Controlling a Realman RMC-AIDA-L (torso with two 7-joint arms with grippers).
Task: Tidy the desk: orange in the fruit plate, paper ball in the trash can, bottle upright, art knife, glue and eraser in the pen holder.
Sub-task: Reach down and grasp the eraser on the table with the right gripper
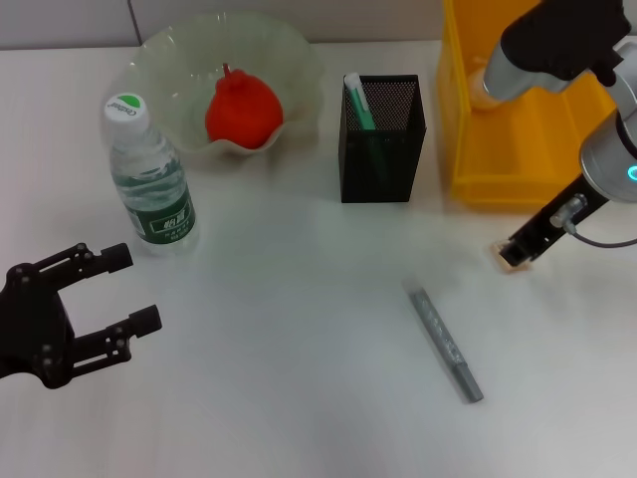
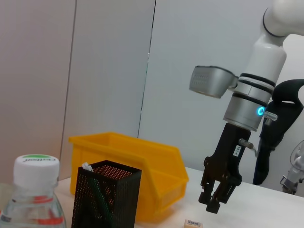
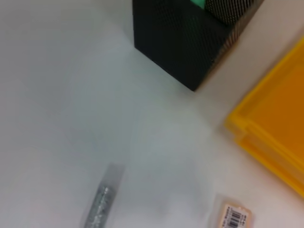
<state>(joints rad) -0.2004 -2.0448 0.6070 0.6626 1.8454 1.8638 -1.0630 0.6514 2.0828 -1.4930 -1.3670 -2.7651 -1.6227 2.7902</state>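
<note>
The right gripper [image 1: 516, 251] is held pointing steeply down just above the tabletop [image 1: 299, 378], in front of the trash can [image 1: 528, 149], its jaws slightly parted. The left gripper [image 1: 134, 289] is parked low, in front of the bottle [image 1: 149, 174], jaws spread wide and nothing held.

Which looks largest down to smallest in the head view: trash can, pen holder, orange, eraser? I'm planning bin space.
1. Trash can, though partly hidden by the right arm.
2. Pen holder.
3. Orange, in the fruit plate; close to the holder.
4. Eraser, mostly hidden under the right end effector.
</note>
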